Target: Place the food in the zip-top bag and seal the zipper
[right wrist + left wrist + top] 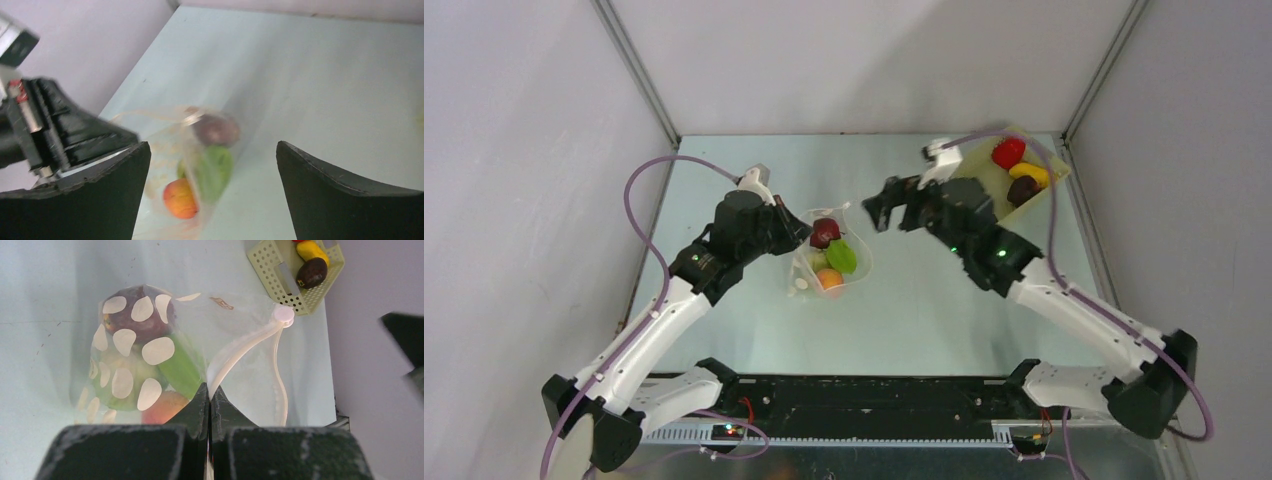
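Observation:
The transparent zip-top bag (852,268) lies mid-table with a maroon fruit (825,233), a green one (841,256) and an orange one (830,280) inside. My left gripper (799,232) is shut on the bag's mouth edge. In the left wrist view the gripper (210,390) pinches the whitish zipper (245,347), and the bag (150,355) hangs beyond it. My right gripper (879,212) is open and empty, just right of the bag. In the right wrist view that gripper (212,150) faces the blurred bag (165,150).
A pale yellow perforated basket (1042,148) stands at the back right with a red (1008,152), a yellow (1029,172) and a dark maroon (1022,190) food in it. It also shows in the left wrist view (270,265). Grey walls close in both sides.

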Action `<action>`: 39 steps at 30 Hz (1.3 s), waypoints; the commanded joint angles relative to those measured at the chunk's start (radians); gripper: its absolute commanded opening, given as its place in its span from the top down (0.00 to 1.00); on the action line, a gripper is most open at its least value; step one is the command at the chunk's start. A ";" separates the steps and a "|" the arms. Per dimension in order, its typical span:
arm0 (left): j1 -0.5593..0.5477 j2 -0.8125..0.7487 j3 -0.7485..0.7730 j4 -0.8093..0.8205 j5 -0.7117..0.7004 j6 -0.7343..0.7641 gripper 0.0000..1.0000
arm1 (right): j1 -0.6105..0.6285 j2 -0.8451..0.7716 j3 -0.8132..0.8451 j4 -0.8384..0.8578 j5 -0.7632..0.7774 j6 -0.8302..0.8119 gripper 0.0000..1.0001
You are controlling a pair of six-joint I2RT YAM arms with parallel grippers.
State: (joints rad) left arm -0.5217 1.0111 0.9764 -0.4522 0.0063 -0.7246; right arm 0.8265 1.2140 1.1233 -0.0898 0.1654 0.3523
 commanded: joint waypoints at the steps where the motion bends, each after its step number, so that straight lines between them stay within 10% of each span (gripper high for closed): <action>1: -0.004 -0.037 0.005 0.012 -0.029 0.013 1.00 | -0.176 -0.087 0.040 -0.101 -0.108 -0.095 0.01; 15: -0.004 -0.025 0.026 -0.024 -0.069 0.031 1.00 | -0.786 0.117 0.157 -0.373 -0.144 -0.108 0.01; 29: -0.004 0.013 0.012 -0.036 -0.085 0.031 1.00 | -0.856 0.730 0.731 -0.696 -0.073 -0.137 0.06; 39: -0.005 0.033 0.001 -0.024 -0.086 0.033 1.00 | -0.854 0.907 0.811 -0.765 -0.080 -0.128 0.23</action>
State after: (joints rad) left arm -0.5217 1.0405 0.9764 -0.4870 -0.0681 -0.7143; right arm -0.0280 2.0884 1.8954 -0.8009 0.0746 0.2314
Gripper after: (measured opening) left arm 0.007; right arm 0.789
